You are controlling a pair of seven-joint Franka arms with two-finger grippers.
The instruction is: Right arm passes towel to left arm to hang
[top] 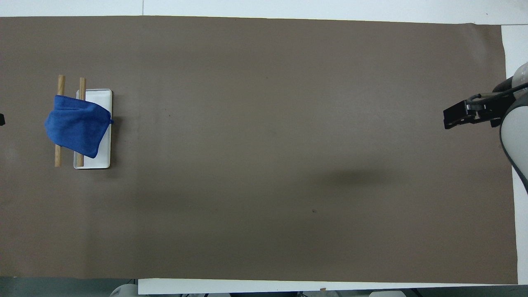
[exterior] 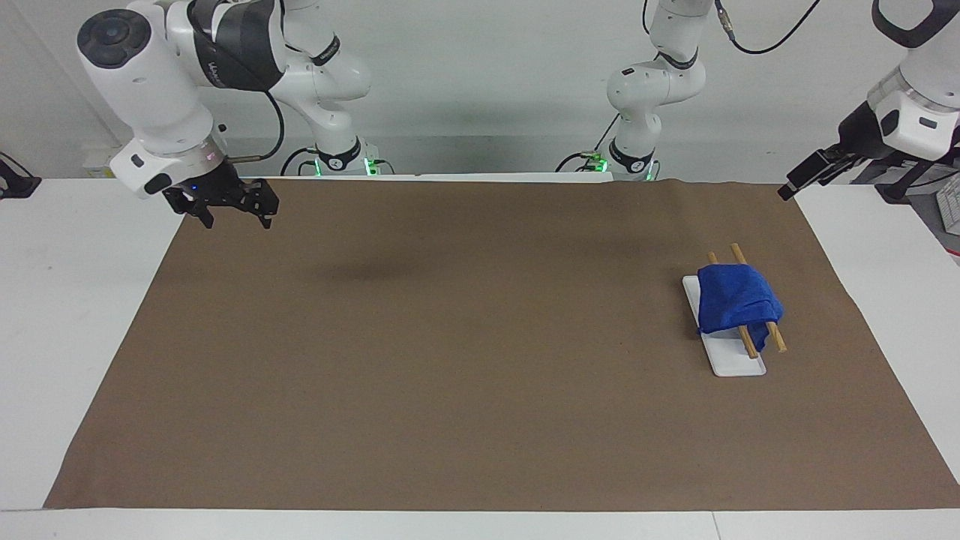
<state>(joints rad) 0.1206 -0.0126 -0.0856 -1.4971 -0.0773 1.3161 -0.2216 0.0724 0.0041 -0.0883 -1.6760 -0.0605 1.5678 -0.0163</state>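
The blue towel (exterior: 735, 300) hangs draped over two wooden rods (exterior: 775, 336) of a small rack with a white base (exterior: 735, 364), toward the left arm's end of the table. It also shows in the overhead view (top: 76, 126). My left gripper (exterior: 787, 190) is raised by the mat's edge at its own end, well apart from the towel. My right gripper (exterior: 236, 219) is open and empty, raised over the mat's edge at the right arm's end; it also shows in the overhead view (top: 453, 119).
A brown mat (exterior: 465, 375) covers most of the white table (exterior: 75, 300). My two white arms with green-lit bases (exterior: 337, 161) (exterior: 630, 161) stand at the robots' edge of the table.
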